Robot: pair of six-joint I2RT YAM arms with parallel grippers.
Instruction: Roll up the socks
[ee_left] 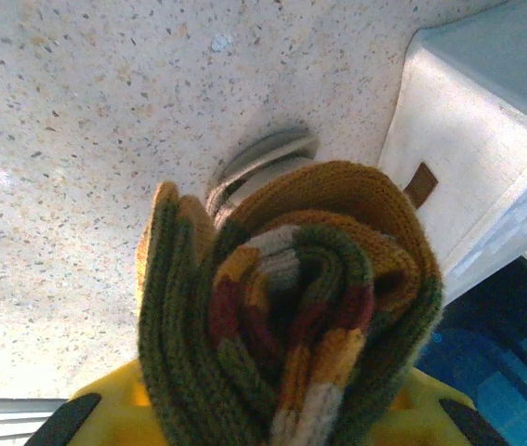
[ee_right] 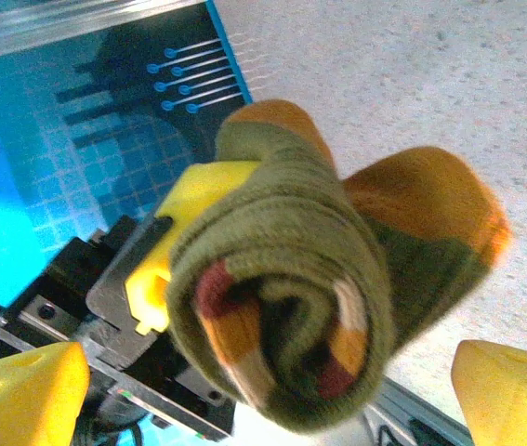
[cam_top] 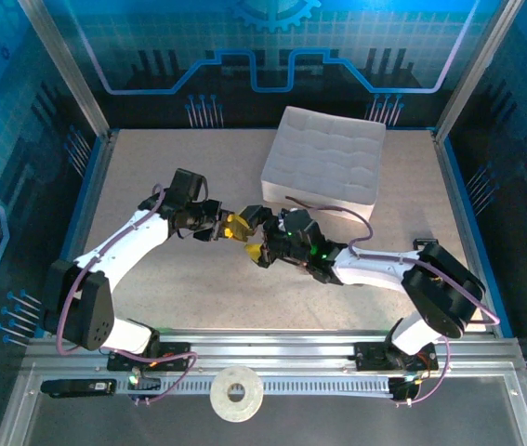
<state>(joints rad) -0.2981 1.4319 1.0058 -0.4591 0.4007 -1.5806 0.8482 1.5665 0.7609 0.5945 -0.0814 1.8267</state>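
Observation:
An olive green sock (ee_left: pixel 291 316) with orange parts and a striped cuff is wound into a tight roll. My left gripper (ee_left: pixel 282 409) is shut on it, a yellow finger on each side, and holds it above the table. In the right wrist view the same roll (ee_right: pixel 282 307) faces the camera end on, its orange toe sticking out to the right. My right gripper (ee_right: pixel 268 400) is open wide, with one yellow fingertip (ee_right: pixel 21 390) well left of the roll and the other well right, neither touching it. Seen from above, the two grippers (cam_top: pixel 230 226) (cam_top: pixel 261 234) meet nose to nose mid-table.
A white quilted box (cam_top: pixel 328 153) stands just behind the grippers at the back right; its side wall (ee_left: pixel 458 177) is close to the sock. A white tape roll (cam_top: pixel 236 393) lies on the front rail. Speckled table (cam_top: pixel 151 177) lies open to the left.

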